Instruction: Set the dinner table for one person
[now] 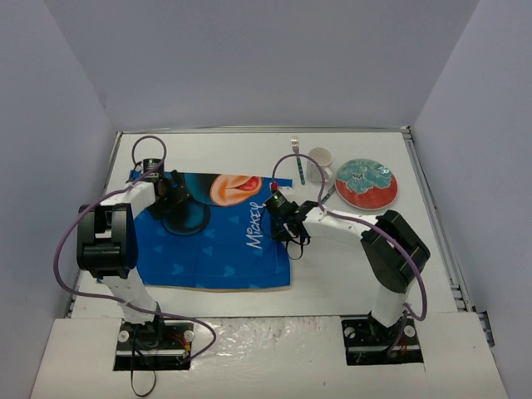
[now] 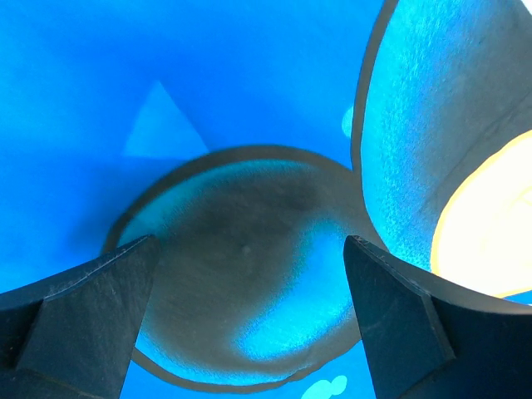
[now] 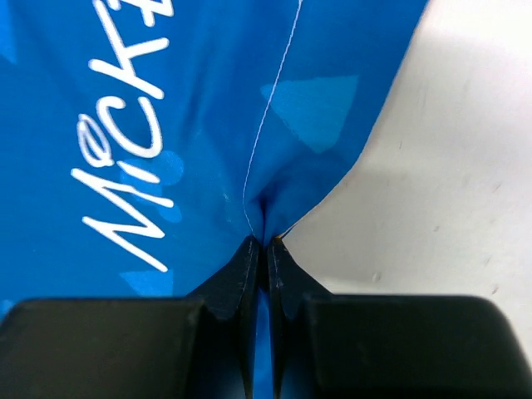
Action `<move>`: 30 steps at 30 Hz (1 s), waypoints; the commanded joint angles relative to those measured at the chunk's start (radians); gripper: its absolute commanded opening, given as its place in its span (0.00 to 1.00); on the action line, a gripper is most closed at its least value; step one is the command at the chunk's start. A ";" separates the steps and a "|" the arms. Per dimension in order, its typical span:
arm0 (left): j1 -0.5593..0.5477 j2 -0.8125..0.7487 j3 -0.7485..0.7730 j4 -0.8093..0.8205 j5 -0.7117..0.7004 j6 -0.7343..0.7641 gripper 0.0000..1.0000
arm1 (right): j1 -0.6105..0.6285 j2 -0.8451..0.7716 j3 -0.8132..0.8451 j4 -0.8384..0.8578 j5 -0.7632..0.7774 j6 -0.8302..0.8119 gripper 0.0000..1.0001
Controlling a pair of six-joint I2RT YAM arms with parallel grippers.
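View from above and from both wrists. The dinner table point(image 1: 349, 266) lies under both arms, its white top bare on the right of the blue placemat point(image 1: 224, 245). The right gripper point(image 3: 266, 243) sits at the placemat's right edge, jaws pressed together on a pinched fold of the blue sheet, with the table surface just beside the fingertips. The left gripper point(image 2: 249, 249) hangs low over the placemat's far left part, above a dark printed ear, jaws spread wide and holding nothing. Beyond the placemat's far right corner stand a fork point(image 1: 297, 158) and a white mug point(image 1: 320, 162), whose contents cannot be told; further right lies a plate point(image 1: 366, 183) with a teal-patterned centre and red rim.
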 commanded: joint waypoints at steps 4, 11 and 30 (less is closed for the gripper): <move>0.042 0.041 0.008 0.006 -0.012 -0.017 0.91 | -0.014 -0.044 0.178 -0.172 0.087 -0.053 0.09; 0.042 -0.013 0.023 -0.039 -0.014 0.014 0.92 | -0.015 -0.097 0.107 -0.237 0.096 -0.039 0.61; 0.036 -0.050 -0.057 -0.113 -0.168 0.105 0.95 | -0.025 0.051 0.311 -0.050 0.001 -0.344 0.72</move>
